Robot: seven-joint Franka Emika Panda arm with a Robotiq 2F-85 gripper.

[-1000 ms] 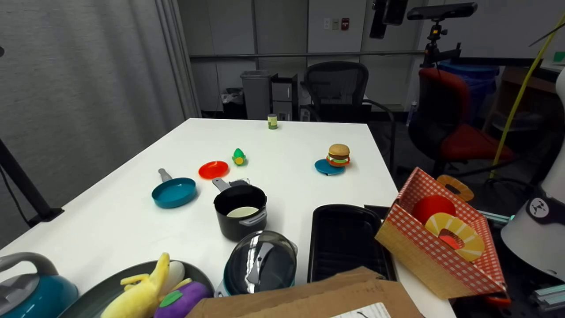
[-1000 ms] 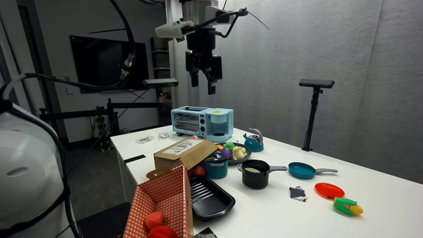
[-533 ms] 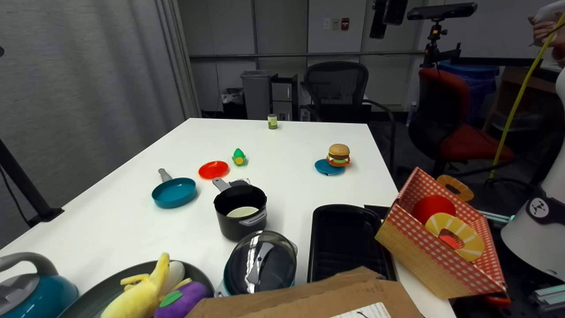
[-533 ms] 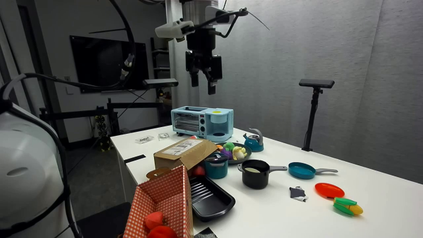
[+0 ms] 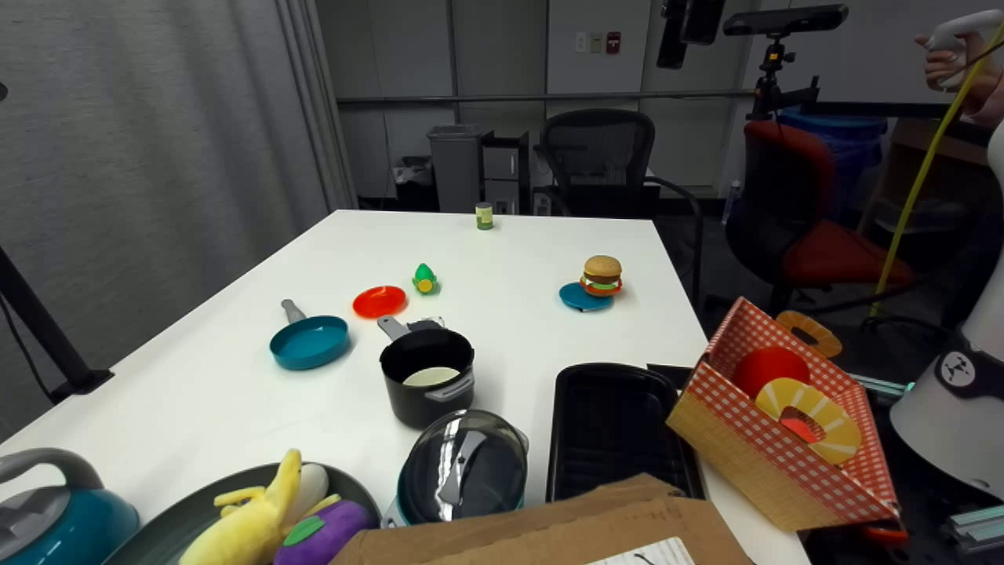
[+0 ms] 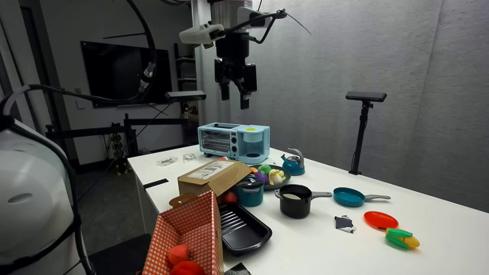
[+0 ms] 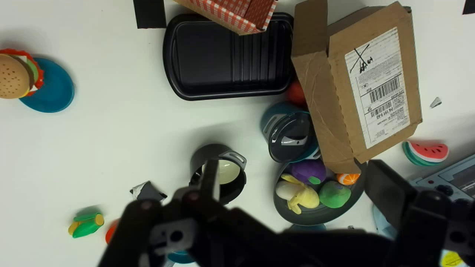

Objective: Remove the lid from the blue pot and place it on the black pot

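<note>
Robot gripper (image 6: 234, 98) hanging high over a white table (image 6: 305, 248), jaws parted wide with nothing between them, the shiny lid (image 5: 468, 467) seated on the blue pot (image 6: 250, 196), a cardboard box (image 7: 341, 92) just beside it, the black pot (image 6: 295, 208) nearby, a pale disc (image 5: 431, 377) inside.

In the wrist view a flap of the cardboard box (image 7: 350, 87) covers one side of the blue pot (image 7: 277, 108) and part of a red thing (image 7: 297, 93) I can't identify, nor can I see through the smoky lid (image 7: 291, 128). Blurred, the pincer (image 7: 295, 176) masks some of the black pot (image 7: 233, 189); whether the pale disc (image 7: 228, 171) within is its bottom or something lying there, I can't tell. In an exterior view the kettle (image 5: 82, 522) runs off the left and bottom edges, the far can (image 5: 484, 216) is too small to read, and the owner of the hand (image 5: 953, 67) is cut off at the right
</note>
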